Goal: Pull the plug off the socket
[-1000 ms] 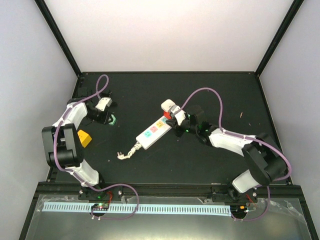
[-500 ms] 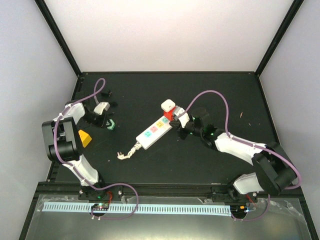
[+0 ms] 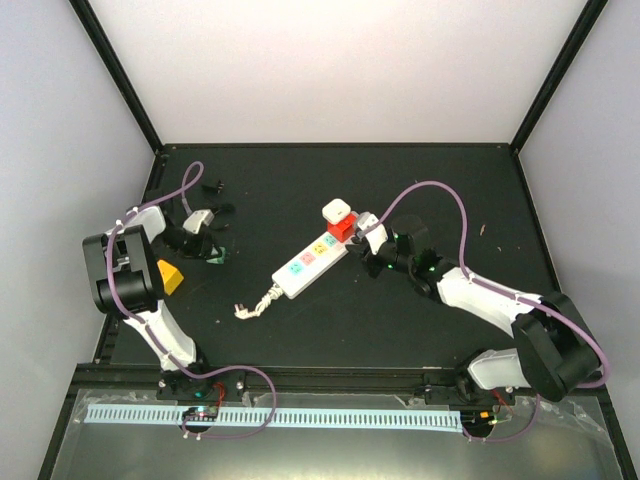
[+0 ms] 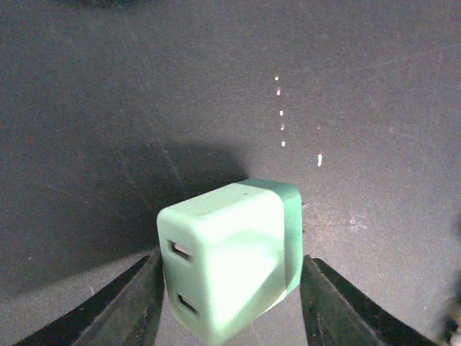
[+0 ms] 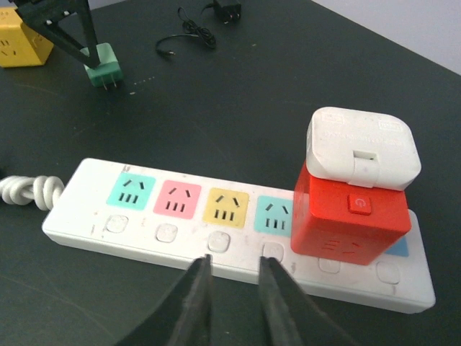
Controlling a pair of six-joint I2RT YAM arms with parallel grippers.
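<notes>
1. Power strip (image 3: 308,262) lies flat near the middle of the black tabletop (image 3: 400,180). It is set on a slant, with its cord end toward the near left and its other end toward the far right.
2. Outlet faces run green, pink, yellow and green again, counting from the cord end, and a small round button sits beside each.
3. Red block (image 5: 349,216) stands plugged into the strip right after the second green face, close to the far-right end. A sliver of blue shows under its outer edge.
4. White plug (image 5: 360,148) sits stacked on top of the red block, touching it.
5. Short white cord (image 3: 255,305) curls in a bunch off the strip's near-left end.
6. Right gripper (image 5: 234,267) reaches in from the right. Its jaws stand narrowly apart and hold nothing. The tips are at the strip's long edge by the buttons under the yellow and second green faces, just beside the red block. I cannot tell whether they touch the strip.
7. Left gripper (image 4: 232,288) is well apart, on the left side of the tabletop. Its jaws stand one on each side of a green charger (image 4: 230,245), close against it. I cannot tell whether they squeeze it.
8. From the right wrist, the charger's prongs point down at the tabletop.
9. Yellow block (image 3: 168,276) lies near the left gripper, and a thin black cable (image 5: 189,36) lies at the far left.
</notes>
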